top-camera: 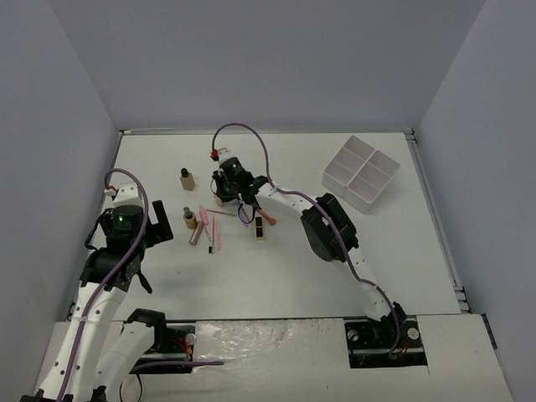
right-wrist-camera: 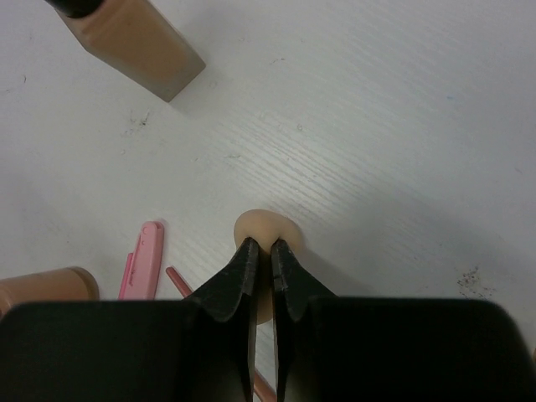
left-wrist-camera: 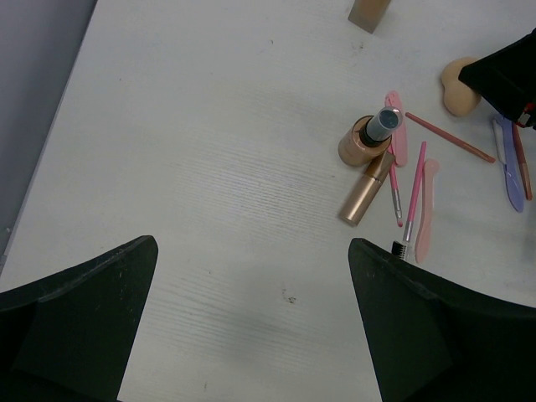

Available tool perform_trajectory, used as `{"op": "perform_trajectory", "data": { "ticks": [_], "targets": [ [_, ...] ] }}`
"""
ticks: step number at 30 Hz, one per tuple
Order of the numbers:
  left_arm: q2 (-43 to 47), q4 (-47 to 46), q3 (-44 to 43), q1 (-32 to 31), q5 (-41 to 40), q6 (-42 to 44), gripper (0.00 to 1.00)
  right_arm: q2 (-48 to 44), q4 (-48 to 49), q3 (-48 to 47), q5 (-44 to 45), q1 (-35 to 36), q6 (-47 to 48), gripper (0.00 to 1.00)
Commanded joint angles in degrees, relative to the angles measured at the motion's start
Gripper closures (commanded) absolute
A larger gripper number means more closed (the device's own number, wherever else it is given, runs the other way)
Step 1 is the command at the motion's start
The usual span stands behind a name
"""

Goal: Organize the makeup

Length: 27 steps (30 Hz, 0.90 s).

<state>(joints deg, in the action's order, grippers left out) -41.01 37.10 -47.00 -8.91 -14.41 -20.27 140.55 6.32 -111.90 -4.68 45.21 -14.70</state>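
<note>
My right gripper [right-wrist-camera: 261, 251] is shut on a beige egg-shaped sponge [right-wrist-camera: 266, 230], squeezing it at table level; from above it sits left of centre [top-camera: 223, 194]. A square tan bottle [right-wrist-camera: 138, 42] stands just beyond it and also shows in the top view [top-camera: 186, 177]. A round tan bottle with a dark cap [left-wrist-camera: 373, 138] stands by a gold tube [left-wrist-camera: 366, 188] and pink pencils [left-wrist-camera: 416, 188]. A black-and-gold lipstick [top-camera: 260, 228] lies to the right. My left gripper [left-wrist-camera: 251, 318] is open and empty over bare table, left of the pile.
The white four-compartment tray [top-camera: 362, 172] sits at the back right. A purple tool [left-wrist-camera: 511, 167] and a thin reddish pencil [left-wrist-camera: 452, 138] lie near the right arm. A pink flat stick [right-wrist-camera: 144, 260] lies left of the right fingers. Grey walls enclose the table.
</note>
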Motion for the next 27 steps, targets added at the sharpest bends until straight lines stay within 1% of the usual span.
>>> {"op": "perform_trajectory", "data": {
  "ticks": [1,6,11,14,17,21,24,27],
  "targets": [
    [0.3,-2.1,-2.1,0.4,-0.1,-0.9,0.03,-4.1,3.2,-1.4,-1.2,-0.1,1.6,1.00],
    [0.9,-2.1,-2.1,0.4,-0.5,-0.8,0.03,-12.2,2.8,2.0,-0.3,-1.8,4.8,1.00],
    [1.5,-2.1,-2.2,0.4,-0.7,-1.0,0.03,-23.6,1.5,8.7,-0.4,-7.3,9.7,1.00],
    [1.8,-2.0,-2.3,0.4,-0.9,-1.0,0.03,-30.8,0.2,13.1,-1.1,-12.2,14.5,1.00],
    [2.1,-1.7,-2.3,0.4,-0.9,-1.1,0.03,-36.1,-0.5,18.1,-0.3,-17.3,21.1,1.00],
    [2.6,-1.9,-2.2,0.3,-1.0,-1.1,0.03,-42.0,-2.0,23.1,-3.5,-27.0,25.0,1.00],
    [2.8,-2.1,-2.1,0.4,-0.7,-1.0,0.03,-44.0,-3.3,25.0,-8.2,-33.8,29.4,1.00],
    [3.1,-2.1,-2.1,0.4,-0.7,-0.9,0.03,-44.0,-5.1,25.3,-11.2,-38.4,35.8,1.00]
  ]
}}
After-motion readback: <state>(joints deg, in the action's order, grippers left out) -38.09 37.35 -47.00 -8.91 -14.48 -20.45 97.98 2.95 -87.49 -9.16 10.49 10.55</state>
